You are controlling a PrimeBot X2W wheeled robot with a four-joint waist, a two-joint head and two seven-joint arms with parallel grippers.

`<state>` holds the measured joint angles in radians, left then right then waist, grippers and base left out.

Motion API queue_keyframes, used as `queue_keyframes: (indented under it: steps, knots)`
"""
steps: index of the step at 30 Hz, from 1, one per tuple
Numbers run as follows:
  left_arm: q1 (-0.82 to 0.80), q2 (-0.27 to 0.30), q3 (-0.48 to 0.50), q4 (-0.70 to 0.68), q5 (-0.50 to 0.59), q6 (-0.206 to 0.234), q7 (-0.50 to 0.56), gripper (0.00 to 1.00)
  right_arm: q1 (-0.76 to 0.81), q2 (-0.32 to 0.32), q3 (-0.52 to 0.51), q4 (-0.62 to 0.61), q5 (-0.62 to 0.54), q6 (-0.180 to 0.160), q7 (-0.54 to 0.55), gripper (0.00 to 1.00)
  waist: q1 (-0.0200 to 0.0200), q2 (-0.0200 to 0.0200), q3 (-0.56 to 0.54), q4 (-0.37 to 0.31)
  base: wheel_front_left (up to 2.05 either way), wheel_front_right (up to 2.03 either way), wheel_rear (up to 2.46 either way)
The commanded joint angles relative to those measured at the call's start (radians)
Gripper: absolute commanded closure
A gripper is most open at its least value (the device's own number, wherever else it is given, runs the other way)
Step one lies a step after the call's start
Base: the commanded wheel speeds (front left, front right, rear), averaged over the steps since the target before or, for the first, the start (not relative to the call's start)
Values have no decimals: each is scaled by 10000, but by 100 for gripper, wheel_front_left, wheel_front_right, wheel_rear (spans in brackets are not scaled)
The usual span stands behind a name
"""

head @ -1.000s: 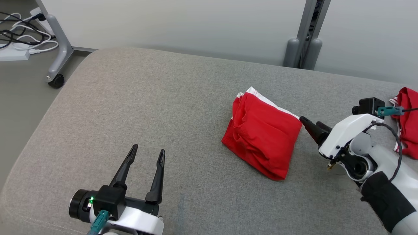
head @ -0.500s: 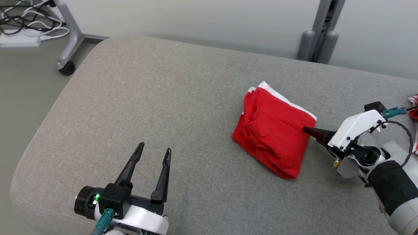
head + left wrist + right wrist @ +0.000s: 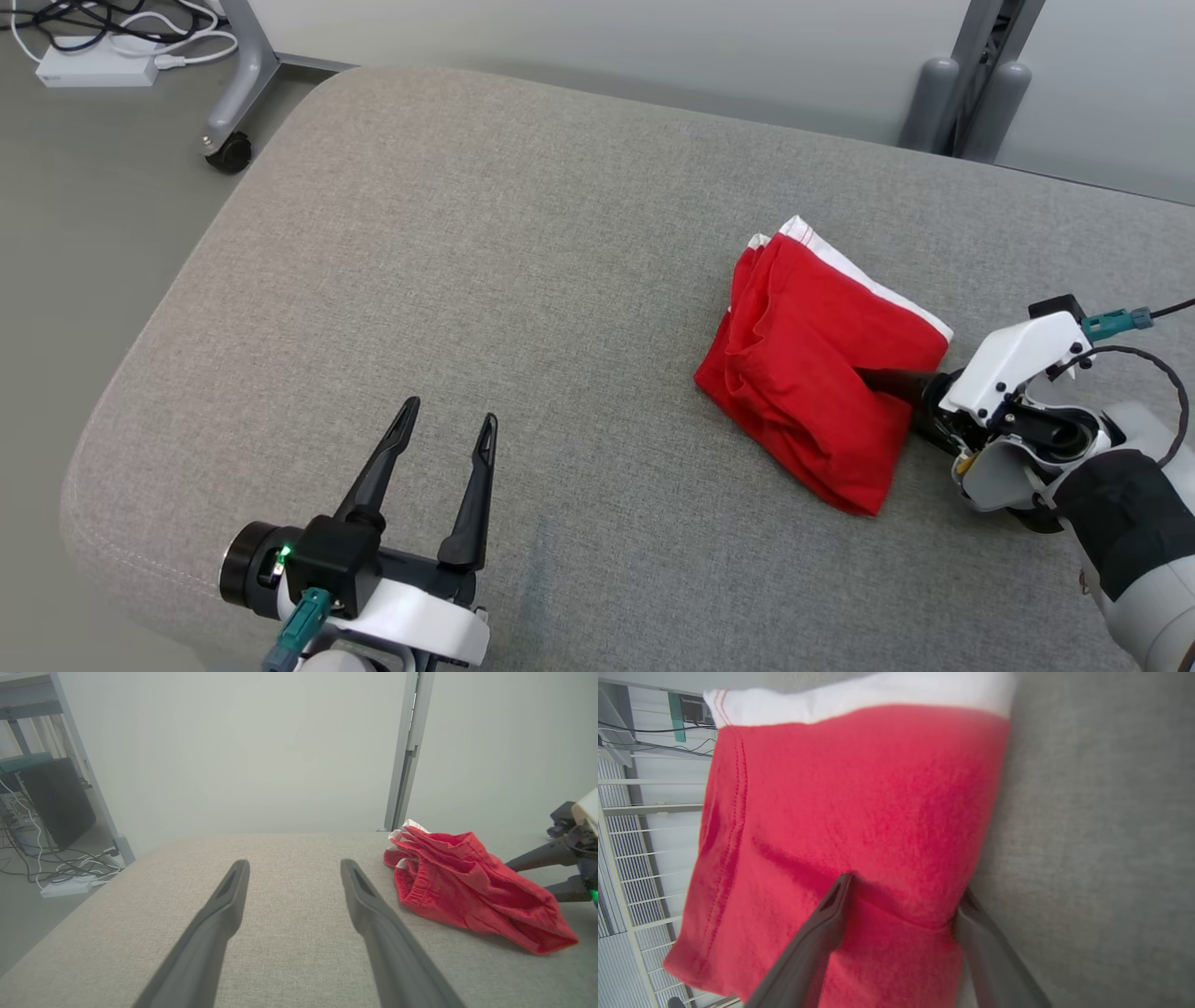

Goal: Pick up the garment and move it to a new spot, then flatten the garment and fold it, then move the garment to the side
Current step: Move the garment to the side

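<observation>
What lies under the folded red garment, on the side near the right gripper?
The grey cushion bears the red garment. The right gripper is open at its edge: one finger on top, the other's tip seemingly beneath. The rest is covered.

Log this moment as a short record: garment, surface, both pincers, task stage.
garment: red with a white edge, folded, lying flat
surface: grey cushion
left pincer: open, over bare cushion, apart from the garment
right pincer: open, straddling the garment's near edge, one finger on top of the cloth, the other at its side
task stage: garment folded; grasp not yet closed
</observation>
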<state>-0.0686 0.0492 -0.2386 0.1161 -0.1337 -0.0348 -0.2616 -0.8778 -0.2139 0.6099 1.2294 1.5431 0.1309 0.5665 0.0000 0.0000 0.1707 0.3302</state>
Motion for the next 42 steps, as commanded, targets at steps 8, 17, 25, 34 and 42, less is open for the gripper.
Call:
queue_keyframes:
  steps: [8, 17, 25, 34, 42]
  knots:
    - [-165, 36, 113, 43, -66, 100, -41, 0, 44, -266, 224, -734, -263, -2, 76, 100, 0, 0, 32, -140, 0, 0, 0]
    - [-304, 36, 217, 1, 61, 3, -41, 0, -538, -1775, 1063, -2452, -1315, -2, 472, 100, 0, 0, 222, -875, 0, 0, 0]
    - [-546, 36, 285, 9, 296, -179, -41, 0, -1692, -3035, 1758, -3289, -2164, -2, 932, 100, 0, 0, 766, -1365, 0, 0, 0]
    - [-809, 38, 471, -134, 548, -345, -41, 0, -2886, -4025, 2292, -3479, -2817, -2, 1519, 100, 0, 0, 1376, -1597, 0, 0, 0]
    - [-784, 104, 746, -303, 706, -440, -41, 0, -3788, -4732, 2475, -3280, -3005, -2, 2435, 100, 0, 0, 1667, -1720, 0, 0, 0]
